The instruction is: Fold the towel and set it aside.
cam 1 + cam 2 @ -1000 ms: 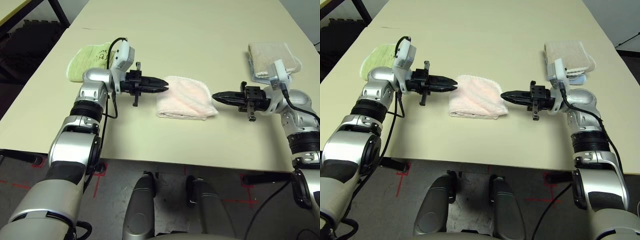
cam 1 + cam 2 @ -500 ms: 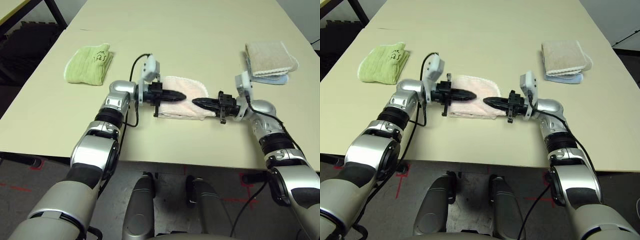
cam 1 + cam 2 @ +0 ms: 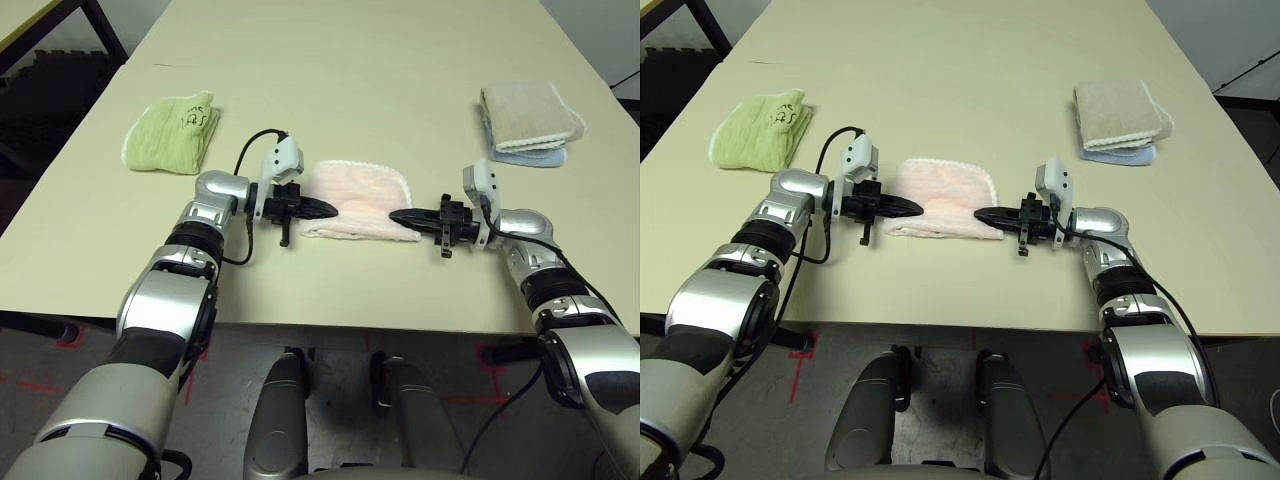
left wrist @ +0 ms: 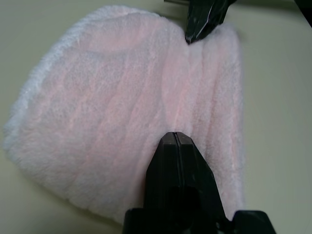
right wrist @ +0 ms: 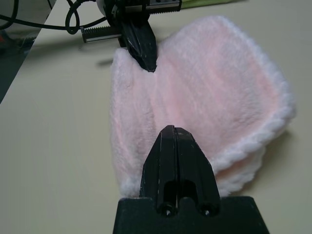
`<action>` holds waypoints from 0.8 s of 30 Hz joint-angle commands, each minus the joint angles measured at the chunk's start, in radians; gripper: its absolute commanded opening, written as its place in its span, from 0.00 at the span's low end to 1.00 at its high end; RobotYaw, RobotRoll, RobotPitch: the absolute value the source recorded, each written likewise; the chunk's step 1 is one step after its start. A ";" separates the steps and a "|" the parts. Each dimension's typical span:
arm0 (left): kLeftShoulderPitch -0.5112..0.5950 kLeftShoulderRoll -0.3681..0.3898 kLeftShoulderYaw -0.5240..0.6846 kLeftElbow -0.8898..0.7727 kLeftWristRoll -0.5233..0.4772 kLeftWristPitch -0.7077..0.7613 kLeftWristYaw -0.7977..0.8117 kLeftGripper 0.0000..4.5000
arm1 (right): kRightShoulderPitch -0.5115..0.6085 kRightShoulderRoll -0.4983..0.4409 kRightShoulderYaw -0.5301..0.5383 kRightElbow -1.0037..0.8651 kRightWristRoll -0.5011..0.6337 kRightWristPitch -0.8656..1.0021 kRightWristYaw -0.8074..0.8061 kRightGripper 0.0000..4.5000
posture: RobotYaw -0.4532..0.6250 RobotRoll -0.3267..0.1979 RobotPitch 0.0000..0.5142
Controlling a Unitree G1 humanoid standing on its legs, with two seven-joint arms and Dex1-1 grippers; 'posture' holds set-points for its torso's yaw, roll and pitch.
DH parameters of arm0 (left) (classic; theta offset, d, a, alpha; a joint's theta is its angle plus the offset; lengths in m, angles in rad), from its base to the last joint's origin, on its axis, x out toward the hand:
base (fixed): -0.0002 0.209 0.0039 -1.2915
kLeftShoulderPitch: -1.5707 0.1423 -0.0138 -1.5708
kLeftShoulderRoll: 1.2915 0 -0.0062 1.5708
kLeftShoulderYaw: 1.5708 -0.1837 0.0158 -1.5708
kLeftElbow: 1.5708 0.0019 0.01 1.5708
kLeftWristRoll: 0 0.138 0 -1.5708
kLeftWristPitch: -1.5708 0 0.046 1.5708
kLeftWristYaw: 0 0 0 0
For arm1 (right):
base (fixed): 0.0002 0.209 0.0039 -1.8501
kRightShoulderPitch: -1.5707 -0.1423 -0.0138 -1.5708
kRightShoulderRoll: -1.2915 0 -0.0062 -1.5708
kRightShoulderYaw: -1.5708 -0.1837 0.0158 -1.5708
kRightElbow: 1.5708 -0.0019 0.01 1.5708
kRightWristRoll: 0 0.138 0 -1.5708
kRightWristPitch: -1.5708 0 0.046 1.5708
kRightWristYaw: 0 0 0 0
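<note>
A pale pink towel (image 3: 357, 200) lies already folded on the table (image 3: 400, 80), flanked by the robot's two grippers, which point at each other across it. The left gripper (image 3: 322, 208) rests its tip on the towel's near left part, jaws pressed fully together with nothing between them; the right gripper (image 3: 400, 217) meets the cloth at its near right corner, jaws likewise shut and empty. In the left wrist view the towel (image 4: 126, 107) spreads out ahead of the closed fingers, with the other gripper's tip touching its far edge.

The fold looks finished, to judge by the doubled layers along the hem; the step in hand appears to be pressing or squaring the bundle before it is set aside. The next move would call for the jaws to part and take hold of the stacked layers together, or for both tips to slide the bundle across the table, without letting the fold spring apart. A green towel (image 3: 170, 132) lies well beyond the left gripper; a beige towel (image 3: 528, 115) on a blue one lies well beyond the right.
</note>
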 commanded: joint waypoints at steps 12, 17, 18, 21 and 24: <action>-0.131 -0.057 0.130 -0.037 -0.094 0.116 -0.020 0.00 | -0.136 0.047 -0.035 0.005 -0.001 0.029 -0.146 0.00 | 0.53 0.62 0.38; -0.099 -0.094 0.097 0.019 -0.030 0.076 0.092 0.00 | -0.182 0.085 -0.039 0.144 -0.049 -0.035 -0.215 0.00 | 0.53 0.62 0.38; -0.092 -0.100 0.093 0.028 -0.023 0.066 0.097 0.00 | -0.189 0.093 -0.039 0.163 -0.055 -0.043 -0.220 0.00 | 0.53 0.62 0.38; -0.084 -0.108 0.094 0.054 -0.009 0.036 0.130 0.00 | -0.199 0.110 -0.034 0.201 -0.070 -0.060 -0.223 0.00 | 0.51 0.62 0.39; -0.078 -0.102 0.083 0.073 0.020 0.011 0.162 0.00 | -0.198 0.120 -0.032 0.224 -0.088 -0.063 -0.234 0.00 | 0.50 0.62 0.40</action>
